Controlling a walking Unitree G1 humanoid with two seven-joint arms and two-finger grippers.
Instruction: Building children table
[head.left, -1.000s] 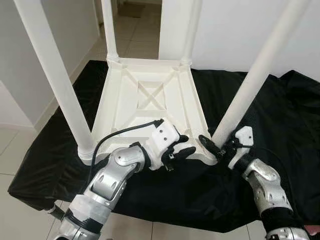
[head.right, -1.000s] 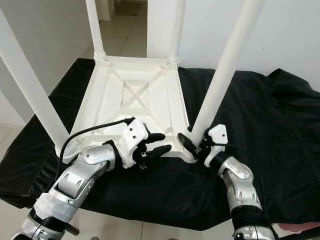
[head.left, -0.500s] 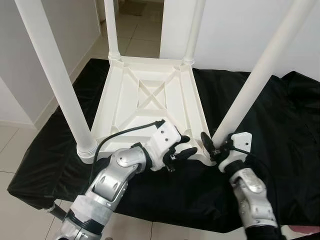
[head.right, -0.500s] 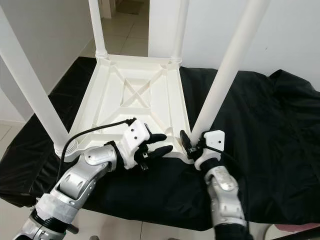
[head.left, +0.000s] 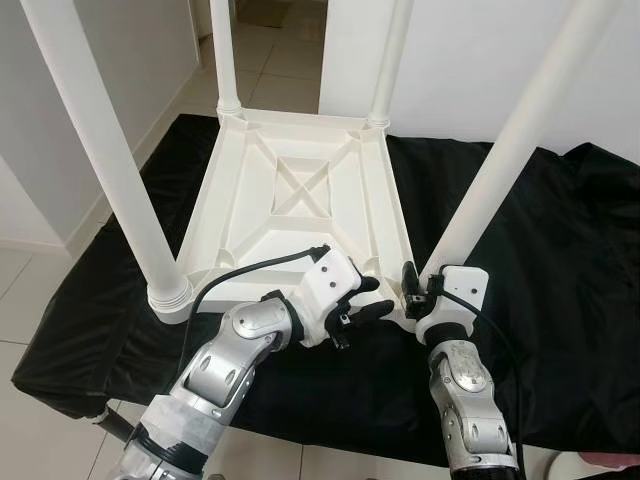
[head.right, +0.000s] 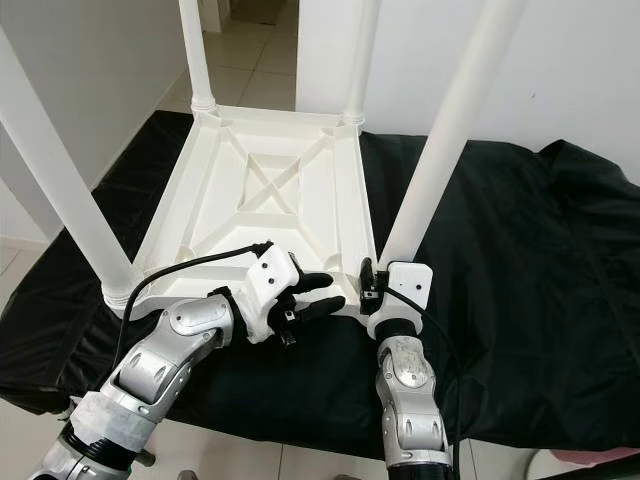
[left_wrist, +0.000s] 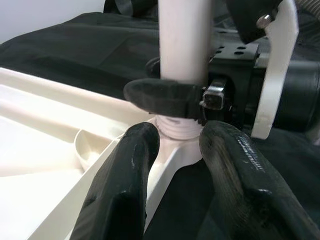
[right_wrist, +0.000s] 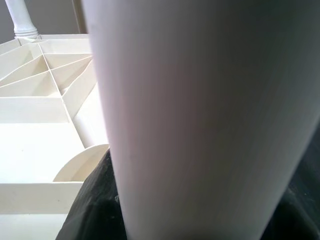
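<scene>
A white plastic children's table (head.left: 300, 205) lies upside down on a black cloth (head.left: 560, 260) spread over the counter, its ribbed underside facing up and its four round white legs pointing upward. The two far legs (head.left: 228, 60) stand at the corners nearest the tiled floor (head.left: 270, 60) of the passage beyond; the near left leg (head.left: 110, 170) rises from its socket at the robot's left, and the near right leg (head.left: 510, 150) leans up and to the right from the corner closest to the right arm. The right gripper (head.left: 412, 290) is at the foot of that near right leg, just above the socket; in the left wrist view one black finger (left_wrist: 165, 97) wraps across the front of the leg, so the fingers appear closed around it, and the right wrist view looks straight onto the leg's white surface (right_wrist: 200, 115) at very close range, with the table's ribs behind. The left gripper (head.left: 362, 300) rests at the table's near edge, just beside that same corner; its two black fingers (left_wrist: 125, 185) are spread a little apart and straddle the rim of the table below the leg socket, holding nothing that can be lifted free. Both silver forearms reach forward over the near edge of the cloth.
</scene>
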